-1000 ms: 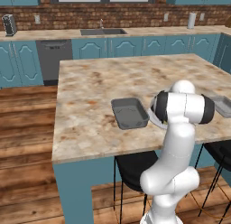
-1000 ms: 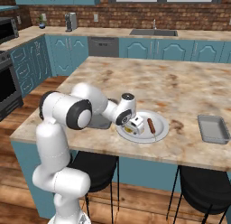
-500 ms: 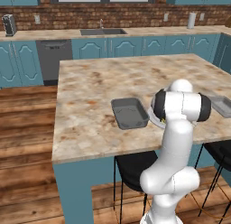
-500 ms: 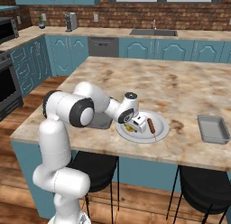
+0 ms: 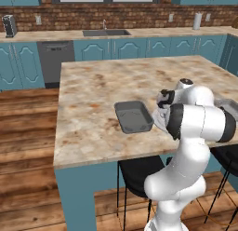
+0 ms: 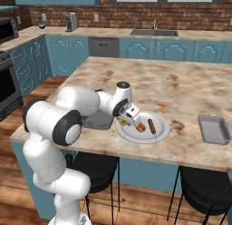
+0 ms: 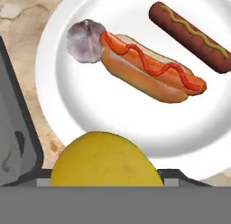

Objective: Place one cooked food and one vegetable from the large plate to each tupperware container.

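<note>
Claw grasping yellow vegetable at plate edge

Claw (image 6: 131, 121) clenched on the vegetable (image 7: 106, 161) over the large plate (image 6: 161, 131) rim, near worktop (image 6: 181, 90) front edge; hot dog (image 7: 149, 67), sausage (image 7: 189, 36) on plate; tupperware container (image 5: 133, 116) beside.

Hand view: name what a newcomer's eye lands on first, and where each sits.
The yellow vegetable bulges at the bottom centre, right in front of the camera, between the jaws. Behind it the large plate carries a hot dog in a bun with a red squiggle at centre, a bare sausage at upper right and a purplish bulb at upper left.
</note>
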Robot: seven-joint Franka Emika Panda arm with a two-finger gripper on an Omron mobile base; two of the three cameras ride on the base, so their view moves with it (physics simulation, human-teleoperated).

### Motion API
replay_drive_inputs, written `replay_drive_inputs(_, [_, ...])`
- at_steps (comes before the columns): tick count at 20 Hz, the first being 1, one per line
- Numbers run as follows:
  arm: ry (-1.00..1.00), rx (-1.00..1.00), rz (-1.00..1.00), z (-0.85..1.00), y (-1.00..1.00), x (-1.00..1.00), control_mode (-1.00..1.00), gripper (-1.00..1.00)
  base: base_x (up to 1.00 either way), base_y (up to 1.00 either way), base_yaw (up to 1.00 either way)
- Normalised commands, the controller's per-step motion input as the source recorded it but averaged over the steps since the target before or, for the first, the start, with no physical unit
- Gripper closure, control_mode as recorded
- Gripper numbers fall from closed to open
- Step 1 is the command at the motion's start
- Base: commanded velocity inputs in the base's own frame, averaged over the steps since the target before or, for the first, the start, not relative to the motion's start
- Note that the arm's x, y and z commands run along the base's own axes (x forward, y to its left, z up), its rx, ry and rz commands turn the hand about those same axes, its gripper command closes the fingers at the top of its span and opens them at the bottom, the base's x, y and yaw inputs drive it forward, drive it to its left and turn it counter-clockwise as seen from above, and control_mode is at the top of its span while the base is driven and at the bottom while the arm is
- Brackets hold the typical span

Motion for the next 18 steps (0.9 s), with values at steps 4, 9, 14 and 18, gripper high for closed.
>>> replay_drive_inputs(4, [0.17, 0.0, 0.15, 0.98, 0.96, 0.0, -1.0, 1.0, 0.0, 0.0, 0.0])
replay_drive_inputs(9, [0.05, 0.0, 0.14, 0.19, 1.0, 0.39, -1.0, 1.0, 0.0, 0.0, 0.0])
replay_drive_inputs(14, [0.01, 0.0, 0.03, -0.46, 0.96, 0.95, -1.0, 1.0, 0.0, 0.0, 0.0])
replay_drive_inputs(18, [-0.01, 0.0, 0.01, -0.28, 0.43, 0.83, -1.0, 1.0, 0.0, 0.0, 0.0])
